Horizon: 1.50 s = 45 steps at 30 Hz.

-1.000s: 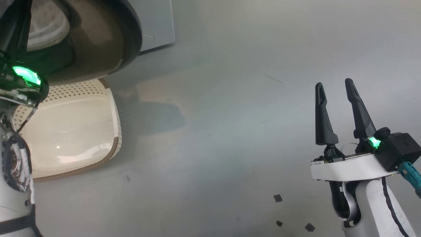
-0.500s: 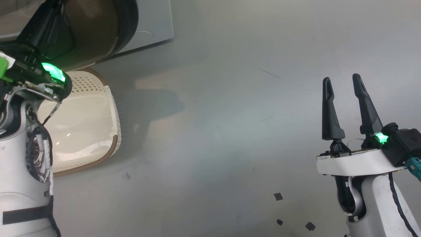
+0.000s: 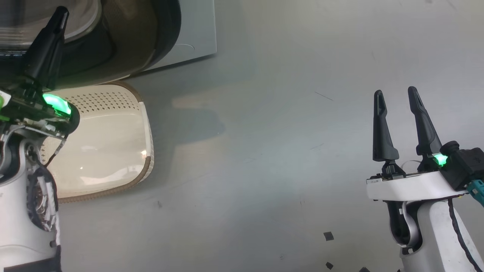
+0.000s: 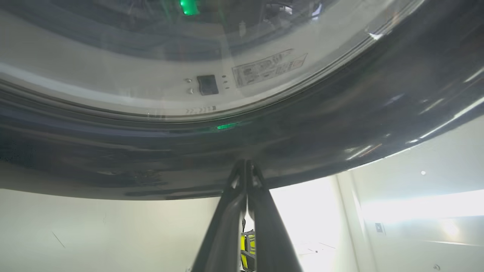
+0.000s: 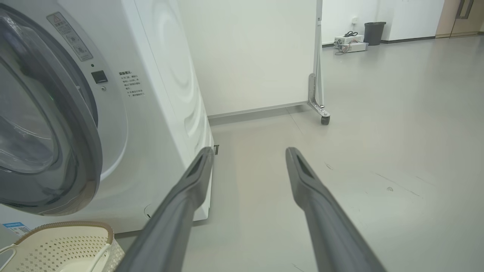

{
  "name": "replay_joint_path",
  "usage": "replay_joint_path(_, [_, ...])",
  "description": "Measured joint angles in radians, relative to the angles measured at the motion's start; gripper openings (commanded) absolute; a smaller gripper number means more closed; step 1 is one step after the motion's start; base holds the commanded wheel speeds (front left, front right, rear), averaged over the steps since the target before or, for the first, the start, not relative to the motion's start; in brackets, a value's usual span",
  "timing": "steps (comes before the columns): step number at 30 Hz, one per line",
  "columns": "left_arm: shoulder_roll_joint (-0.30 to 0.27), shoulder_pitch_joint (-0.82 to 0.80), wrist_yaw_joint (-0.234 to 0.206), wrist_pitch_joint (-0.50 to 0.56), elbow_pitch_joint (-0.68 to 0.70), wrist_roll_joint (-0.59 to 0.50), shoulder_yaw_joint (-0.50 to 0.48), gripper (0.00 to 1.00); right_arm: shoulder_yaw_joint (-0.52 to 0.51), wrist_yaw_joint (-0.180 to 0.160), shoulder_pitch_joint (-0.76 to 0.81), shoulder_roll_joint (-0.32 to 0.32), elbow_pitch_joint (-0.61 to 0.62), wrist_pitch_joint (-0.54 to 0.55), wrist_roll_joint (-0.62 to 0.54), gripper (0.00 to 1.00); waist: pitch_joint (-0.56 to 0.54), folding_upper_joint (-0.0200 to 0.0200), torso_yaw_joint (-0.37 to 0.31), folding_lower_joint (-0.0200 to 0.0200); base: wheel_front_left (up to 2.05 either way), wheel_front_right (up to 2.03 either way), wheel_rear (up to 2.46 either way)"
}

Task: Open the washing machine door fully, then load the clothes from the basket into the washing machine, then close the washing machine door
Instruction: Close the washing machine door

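The washing machine door [image 3: 166, 34], a glossy black ring around clear glass, stands partly open over the basket [image 3: 106, 139]; in the right wrist view the door [image 5: 56, 151] hangs off the white washing machine [image 5: 166, 98]. My left gripper [image 3: 60, 13] is shut with nothing in it, and its tips [image 4: 245, 166] lie against the lower edge of the door's black ring [image 4: 321, 128]. The cream basket [image 5: 64, 241] shows a bare inside. The clothes are out of view. My right gripper [image 3: 395, 94] hangs open over bare floor at the lower right, and its fingers [image 5: 189, 189] are spread wide.
Grey floor stretches to the right of the machine. A white panel on castors [image 5: 319, 94] stands behind it, and a bin and boxes [image 5: 374, 32] sit by the far wall. Small black tape bits [image 3: 328, 236] mark the floor near my right arm.
The head view has shifted. My left gripper has moved slightly at the door, and its shut fingers now show pointing at the glass. The right gripper stays open and still.
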<state>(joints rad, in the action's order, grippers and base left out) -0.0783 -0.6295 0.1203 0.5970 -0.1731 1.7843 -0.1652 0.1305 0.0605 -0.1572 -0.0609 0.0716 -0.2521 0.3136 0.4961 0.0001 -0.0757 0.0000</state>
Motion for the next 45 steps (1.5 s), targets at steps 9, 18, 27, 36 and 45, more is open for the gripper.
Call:
replay_joint_path(9, [0.034,0.147,0.000,-0.028,0.109,-0.018,-0.062,1.00,-0.034,0.000,0.003,0.001,-0.017,0.000,-0.001,1.00,-0.061,0.0000,0.024,0.0000,0.00,0.00,0.00])
replay_joint_path(18, [0.037,0.289,0.000,-0.108,0.244,-0.171,-0.086,1.00,-0.034,0.012,0.030,0.002,-0.048,0.000,-0.008,1.00,-0.136,0.0000,0.058,0.0000,0.00,0.00,0.00])
replay_joint_path(27, [-0.004,0.453,0.000,-0.267,0.372,-0.544,-0.048,1.00,-0.031,0.020,0.097,0.004,-0.077,0.000,-0.008,1.00,-0.218,0.0000,0.085,0.0000,0.00,0.00,0.00])
replay_joint_path(36, [-0.169,0.592,0.001,-0.473,0.464,-1.012,0.118,1.00,-0.028,0.021,0.154,0.006,-0.093,0.000,-0.013,1.00,-0.288,0.0000,0.122,0.0000,0.00,0.00,0.00])
replay_joint_path(45, [-0.182,0.746,0.004,-0.645,0.336,-1.319,0.177,1.00,-0.025,0.025,0.215,0.007,-0.112,0.000,-0.018,1.00,-0.359,0.0000,0.145,-0.0001,0.00,0.00,0.00])
